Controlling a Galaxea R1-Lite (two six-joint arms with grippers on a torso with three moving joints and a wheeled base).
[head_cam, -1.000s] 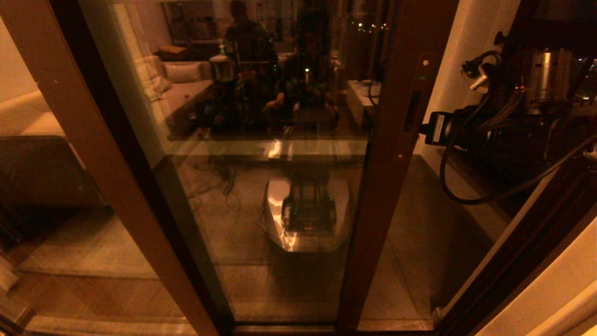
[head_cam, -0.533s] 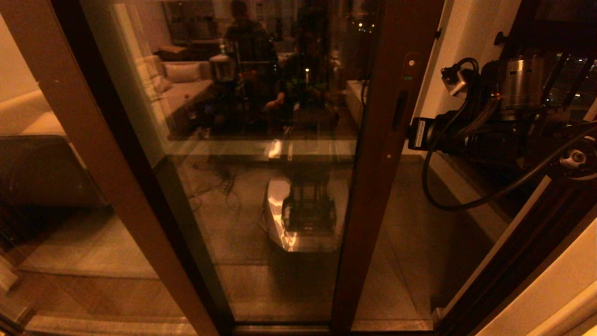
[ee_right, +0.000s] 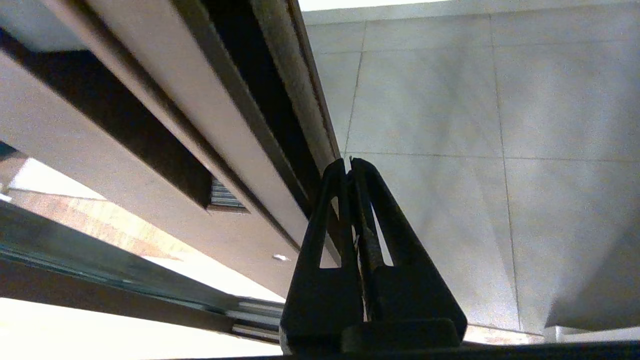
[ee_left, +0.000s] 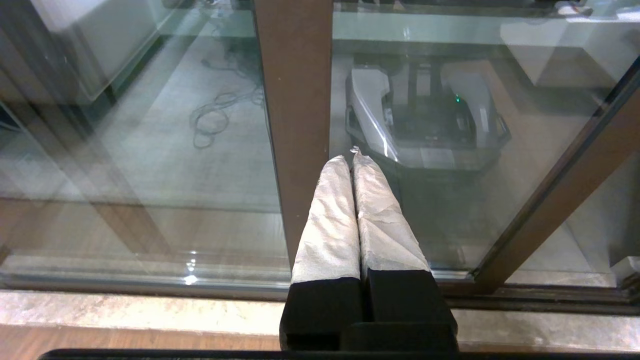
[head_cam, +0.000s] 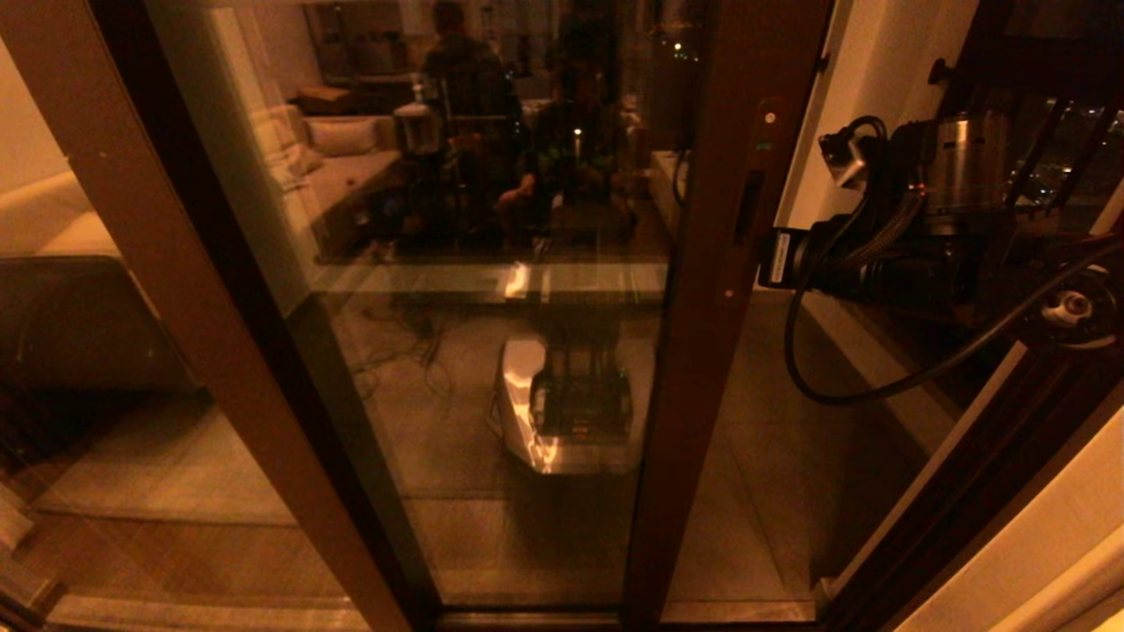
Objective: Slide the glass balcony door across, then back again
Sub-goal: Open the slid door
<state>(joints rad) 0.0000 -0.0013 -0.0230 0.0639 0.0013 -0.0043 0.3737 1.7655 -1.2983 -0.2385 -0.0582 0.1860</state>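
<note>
Door status: glass balcony door [head_cam: 492, 290] stands partly slid, with its handle-side upright [head_cam: 716, 290] just off the tip of the right gripper [ee_right: 348, 161]. Right gripper's fingers are pressed together with nothing between them; in the right wrist view the tips sit against the door's edge seal [ee_right: 300, 85], tiled balcony floor [ee_right: 450, 125] beyond. Recessed handle [head_cam: 749, 207] lies a little above and to the left of the gripper body. Green dot [head_cam: 765, 146] and screw [head_cam: 769, 117] sit above the handle. White label [head_cam: 779, 256] is on the right arm's wrist housing next to the upright; text not readable. Left gripper [ee_left: 353, 156] is parked low in front of the glass, taped fingers together, holding nothing, tips beside the other brown upright [ee_left: 295, 115]. Robot base reflection [ee_left: 425, 120] shows in the pane ahead of it.
</note>
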